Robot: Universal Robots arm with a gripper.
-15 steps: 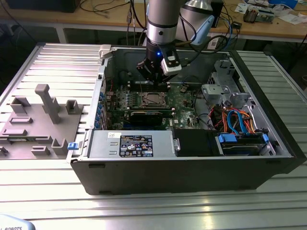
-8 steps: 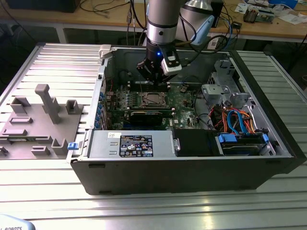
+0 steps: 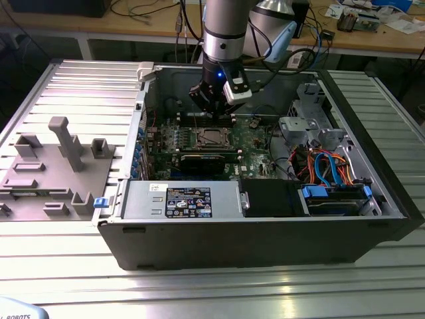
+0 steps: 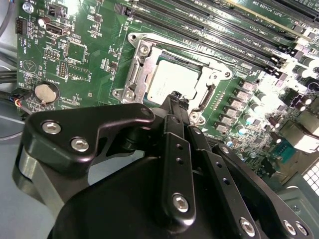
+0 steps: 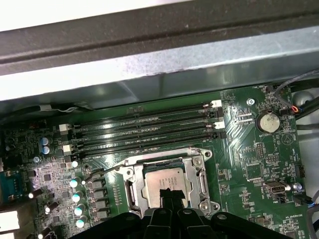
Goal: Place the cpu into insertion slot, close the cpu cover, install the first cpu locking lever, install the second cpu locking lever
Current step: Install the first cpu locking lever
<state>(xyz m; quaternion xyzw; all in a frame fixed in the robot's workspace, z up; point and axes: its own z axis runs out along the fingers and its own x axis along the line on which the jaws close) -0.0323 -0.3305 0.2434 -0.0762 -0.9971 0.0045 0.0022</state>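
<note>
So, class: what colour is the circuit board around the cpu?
Green circuit board; cpu silver-grey. Clearest in the second wrist view.

The arm (image 3: 222, 30) is a silver-grey tube ending in a black wrist lit by a small blue lamp, with a white box (image 3: 237, 88) strapped beside it. The gripper (image 4: 175, 102) is matt black: curved link plates and narrow bars, fastened with silver screws (image 4: 52, 128).

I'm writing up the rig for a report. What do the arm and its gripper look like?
In the exterior view the arm is a silvery-grey cylinder that ends in a black wrist with a small blue light and a white box mounted on its side; dark cables hang behind it. In the second wrist view the gripper is matte black, built of flat linkage bars joined by silver screws, narrowing to slim black fingers.
</note>
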